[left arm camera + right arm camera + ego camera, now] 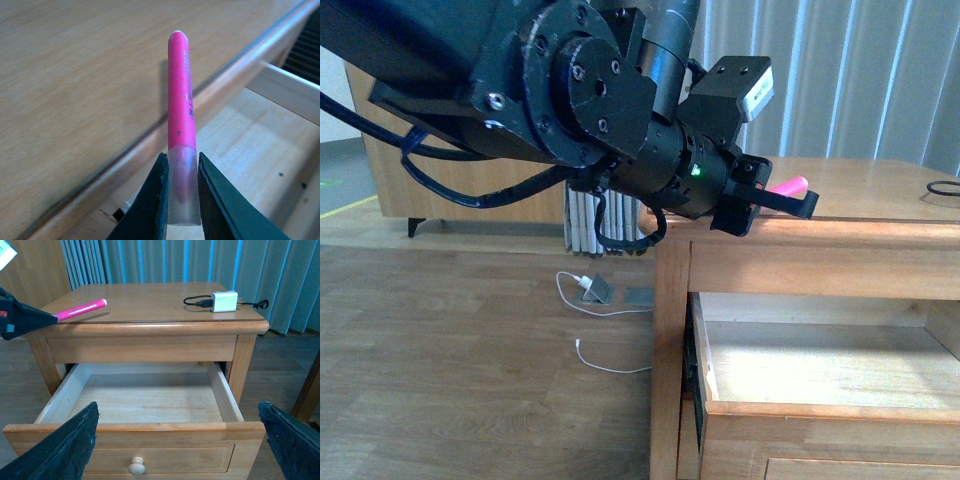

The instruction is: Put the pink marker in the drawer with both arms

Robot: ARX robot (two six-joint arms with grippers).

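— Can any writing be read?

— Small dark print is seen along the barrel of the pink marker in the left wrist view; it is too blurred to be read. A white label is carried on the small box on the left arm in the front view; its marks cannot be made out either. A white block with a black cable attached is lying on the cabinet top; no wording can be told on it.

— How is the left gripper set?

— The left gripper is clamped on the marker's pale cap end; the cap is pinched between the two black fingers; the bright barrel is left sticking out beyond them.

— Where is the marker held?

— It is held just above the cabinet top, at the front edge near the corner closest to the left arm; a shadow is cast on the wood under it; it is outside the drawer.

— And the drawer?

— The drawer is pulled well out beneath the top; its pale board floor is exposed; a round knob is set in its front panel.

— And the right gripper?

— The right gripper is spread wide; its two dark fingers are seen at either side of the drawer front in the right wrist view; nothing is grasped between them.
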